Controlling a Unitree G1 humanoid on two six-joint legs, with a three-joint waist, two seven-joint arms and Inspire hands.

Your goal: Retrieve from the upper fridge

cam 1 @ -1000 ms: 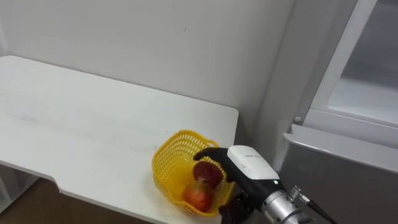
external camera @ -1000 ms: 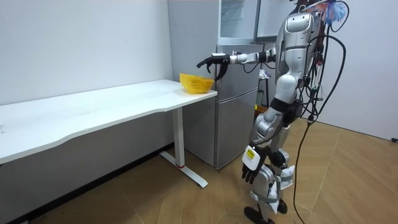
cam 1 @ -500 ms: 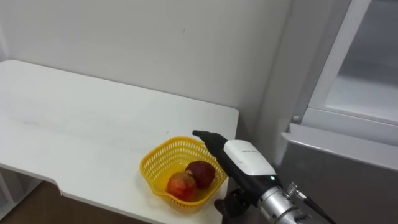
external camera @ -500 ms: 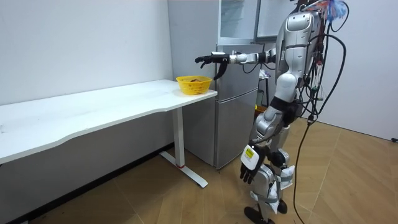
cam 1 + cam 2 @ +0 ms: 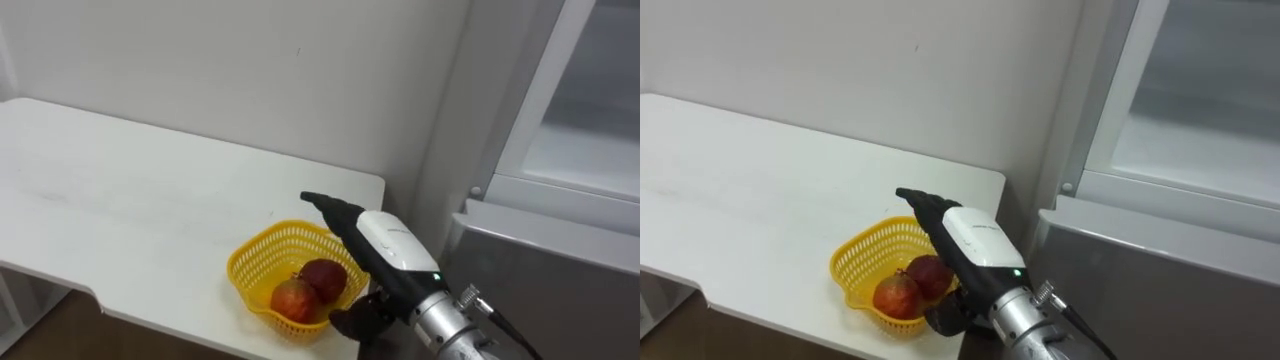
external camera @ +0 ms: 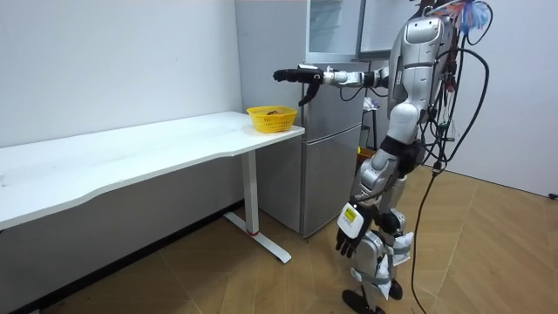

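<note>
Left of the hand and well apart from it, the white counter [image 5: 130,200] runs bare toward the wall. Directly below and just left of the hand sits the yellow basket [image 5: 250,262], flat on the counter near its right end and front edge. It holds 2 red fruits, one [image 5: 293,300] toward the front and one [image 5: 325,278] behind it, touching each other. The right hand [image 5: 385,245] hovers over the basket's right rim, its fingers [image 5: 325,205] stretched straight out and together and its thumb hanging low beside the rim. It holds nothing, so the basket looks set down and released. To the right of the hand stands the fridge [image 5: 560,270], its upper compartment [image 5: 590,140] open above the grey lower door. In the room view the robot stands in front of the fridge with its right arm held out level over the counter's end, and its left hand [image 6: 349,228] hangs loose by its thigh. The main risk is the low thumb: if the arm pulls back without lifting first, it could hook the rim and drag or tip the light basket over the nearby edge, spilling the fruits. A wide swing to the right could also knock the arm against the fridge's open frame.
</note>
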